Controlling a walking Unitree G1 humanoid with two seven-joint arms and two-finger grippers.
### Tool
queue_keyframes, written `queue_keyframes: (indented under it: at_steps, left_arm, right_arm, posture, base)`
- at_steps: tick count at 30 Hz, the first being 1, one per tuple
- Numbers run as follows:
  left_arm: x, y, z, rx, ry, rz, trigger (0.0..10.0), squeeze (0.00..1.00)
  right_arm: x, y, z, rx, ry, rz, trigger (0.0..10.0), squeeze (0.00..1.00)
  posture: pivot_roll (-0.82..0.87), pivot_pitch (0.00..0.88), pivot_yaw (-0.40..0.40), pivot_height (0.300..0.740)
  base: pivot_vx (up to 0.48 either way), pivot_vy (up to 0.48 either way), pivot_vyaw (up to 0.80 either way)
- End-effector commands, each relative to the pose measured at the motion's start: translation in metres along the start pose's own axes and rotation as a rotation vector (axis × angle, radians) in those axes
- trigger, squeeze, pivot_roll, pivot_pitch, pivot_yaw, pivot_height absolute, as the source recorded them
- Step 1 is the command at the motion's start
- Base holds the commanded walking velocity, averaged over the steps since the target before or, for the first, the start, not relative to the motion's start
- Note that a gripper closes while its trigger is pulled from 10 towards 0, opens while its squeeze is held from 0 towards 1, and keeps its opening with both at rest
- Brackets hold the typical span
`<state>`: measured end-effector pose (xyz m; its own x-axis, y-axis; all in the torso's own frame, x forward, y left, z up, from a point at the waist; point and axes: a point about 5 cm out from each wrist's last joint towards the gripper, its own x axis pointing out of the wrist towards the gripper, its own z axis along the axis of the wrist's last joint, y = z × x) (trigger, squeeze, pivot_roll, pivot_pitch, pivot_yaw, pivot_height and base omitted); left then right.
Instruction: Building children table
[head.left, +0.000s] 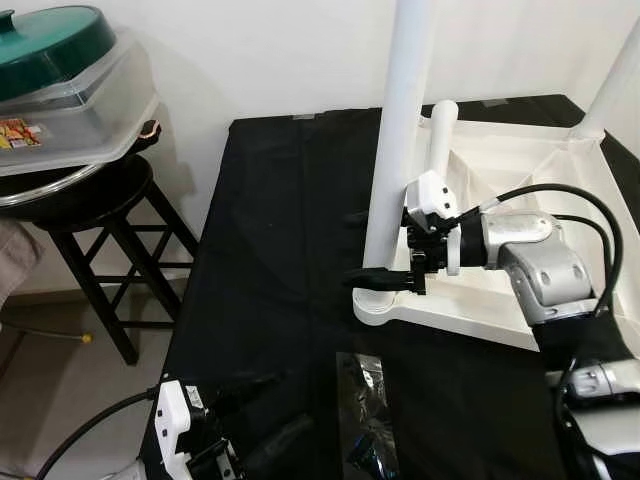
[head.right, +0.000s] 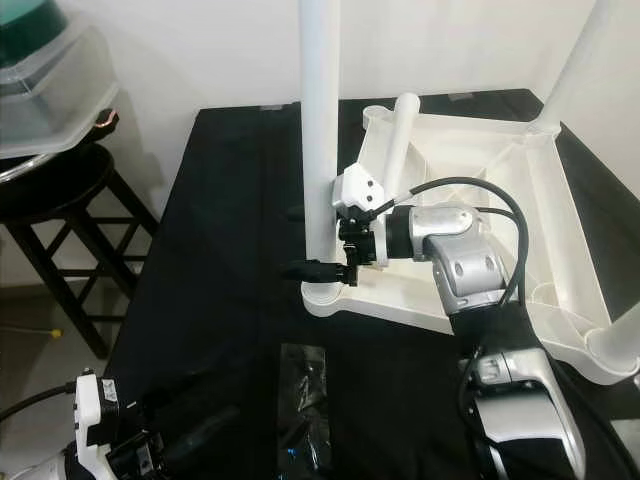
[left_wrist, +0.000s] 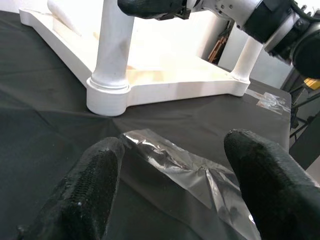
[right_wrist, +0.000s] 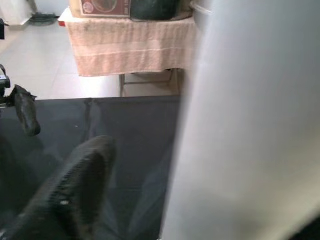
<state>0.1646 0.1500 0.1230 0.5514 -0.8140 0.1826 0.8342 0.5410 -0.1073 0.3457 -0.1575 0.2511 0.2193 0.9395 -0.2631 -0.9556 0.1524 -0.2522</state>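
Observation:
The white children's table (head.left: 520, 160) lies upside down on a black cloth. Its near-left leg (head.left: 400, 130) stands upright in its corner socket. A shorter white leg (head.left: 440, 140) leans tilted inside the frame behind it. Another leg (head.left: 615, 70) rises at the far right. My right gripper (head.left: 355, 248) straddles the near-left leg low down, one finger in front and one behind. In the right wrist view a gap shows between one finger (right_wrist: 75, 190) and the leg (right_wrist: 250, 125). My left gripper (head.left: 265, 415) hovers open over the cloth, near a clear plastic bag (left_wrist: 185, 165).
A black stool (head.left: 100, 210) stands left of the work table and carries a clear plastic container with a green lid (head.left: 60, 90). The cloth's left edge (head.left: 195, 260) drops to the floor. A white wall is behind.

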Motion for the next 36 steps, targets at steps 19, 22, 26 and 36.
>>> queue_keyframes:
  at_steps: [19,22,26,36]
  left_arm:
    - [-0.007,-0.003,-0.005,-0.021,0.039,-0.014,10.0,0.00]
    - [-0.007,-0.004,-0.006,-0.020,0.039,-0.012,10.0,0.00]
    - [-0.009,-0.004,-0.006,-0.019,0.037,0.001,10.0,0.00]
    - [-0.007,0.002,-0.005,-0.011,0.049,-0.030,10.0,0.00]
  right_arm:
    - [-0.005,-0.004,-0.021,0.038,0.023,-0.044,0.0,0.00]
    - [0.007,0.002,-0.036,0.084,0.052,-0.197,0.0,0.00]
    - [0.046,0.061,-0.082,0.290,0.148,-0.656,0.0,0.00]
    - [0.053,0.097,-0.068,0.331,0.196,-0.754,0.0,0.00]
  posture:
    - [0.08,0.170,0.050,0.740]
    - [0.08,0.171,0.031,0.740]
    - [0.10,0.183,0.026,0.740]
    - [0.07,0.149,0.041,0.740]
  base:
    - [0.000,0.000,0.00]
    - [0.000,0.000,0.00]
    - [0.000,0.000,0.00]
    - [0.000,0.000,0.00]
